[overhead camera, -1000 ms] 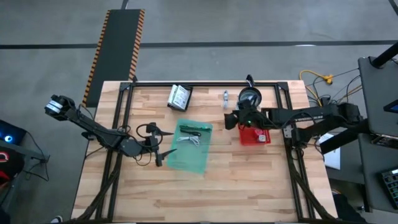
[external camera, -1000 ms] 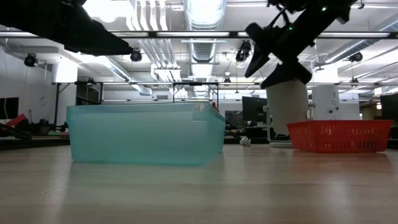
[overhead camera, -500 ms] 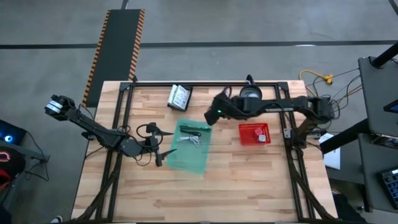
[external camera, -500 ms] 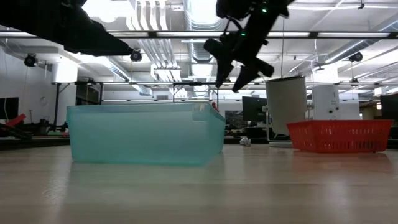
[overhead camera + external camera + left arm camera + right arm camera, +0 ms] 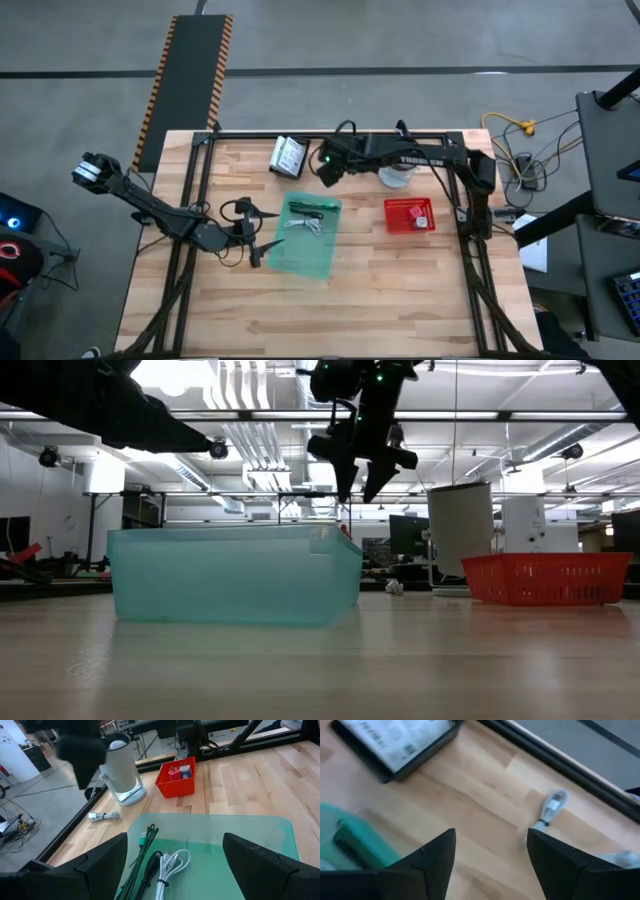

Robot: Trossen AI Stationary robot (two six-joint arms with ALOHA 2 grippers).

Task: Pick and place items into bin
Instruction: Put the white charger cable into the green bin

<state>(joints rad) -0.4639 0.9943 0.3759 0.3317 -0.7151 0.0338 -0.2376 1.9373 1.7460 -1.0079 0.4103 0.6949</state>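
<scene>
The translucent green bin (image 5: 305, 236) stands mid-table. On its floor lie a green cord (image 5: 145, 847), a white coiled cable (image 5: 171, 864) and a black cable (image 5: 151, 870). My right gripper (image 5: 325, 168) hangs open in the air past the bin's far edge, slanting down, with nothing between its fingers (image 5: 491, 839); the low view shows it (image 5: 357, 485) above the bin's rim. Flat white packets lie in a black tray (image 5: 395, 740) at the far edge. A small white piece (image 5: 551, 809) lies on the wood. My left gripper (image 5: 257, 238) waits open at the bin's left side.
A red basket (image 5: 410, 215) stands right of the bin. A whitish cylinder (image 5: 122, 767) stands beyond it, partly under my right arm in the high view. A dark frame rail (image 5: 330, 135) runs along the table's far edge. Bare wood lies toward the near edge.
My right gripper has swung from above the red basket toward the table's left and far edge and now hangs between the black tray and the bin. It has tipped more steeply downward and rolled. It stays open and carries nothing.
</scene>
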